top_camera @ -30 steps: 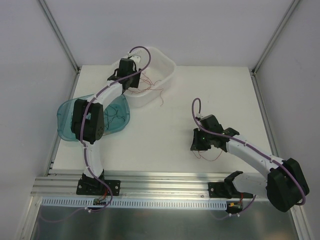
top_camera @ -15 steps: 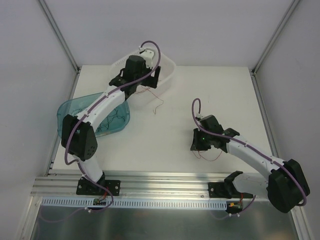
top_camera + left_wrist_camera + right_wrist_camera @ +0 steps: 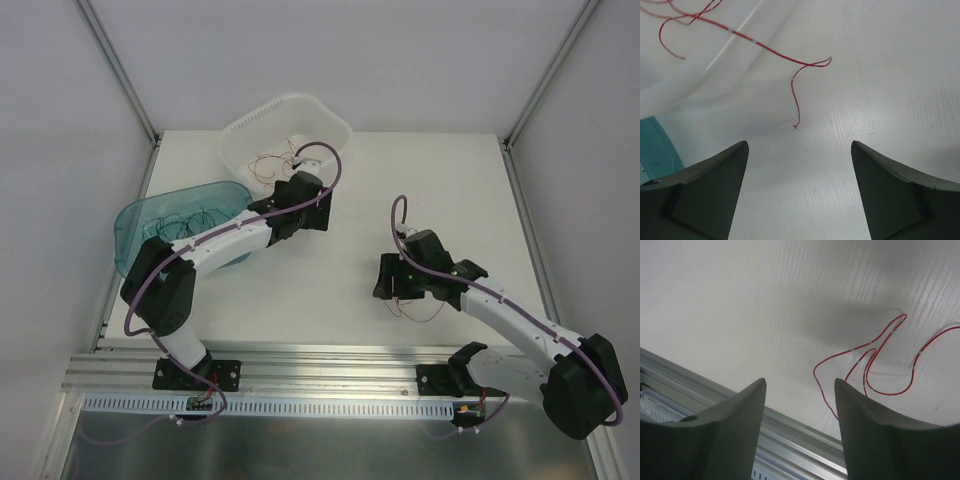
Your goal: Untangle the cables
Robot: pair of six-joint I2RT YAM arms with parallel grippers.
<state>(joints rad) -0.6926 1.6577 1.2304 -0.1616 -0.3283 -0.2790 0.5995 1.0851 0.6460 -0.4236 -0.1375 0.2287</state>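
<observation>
Nearby, white basket [image 3: 236, 128] holds red cables [image 3: 268, 165]; teal bin [image 3: 124, 226] perhaps black cables [image 3: 196, 218]; left pincer [image 3: 800, 146], right pincer [image 3: 800, 383] released.

From my seat the table [image 3: 340, 290] reads as matt white plastic sheet. Up close in the left wrist view it's got fine ribbed lines, like corrugated board. The tub [image 3: 337, 131] at upper centre of the top view is milky translucent plastic and smooth. The teal tub [image 3: 133, 214] left of it is clearer and glossier. The red cables [image 3: 795, 95] look like thin, slick coated wire with tiny pale bands. The left gripper [image 3: 799, 147] and right gripper [image 3: 799, 385] are both dull dark grey plastic. The rail [image 3: 320, 362] along the bottom is brushed bare metal, and the arm shells [image 3: 225, 238] are shiny white plastic.
</observation>
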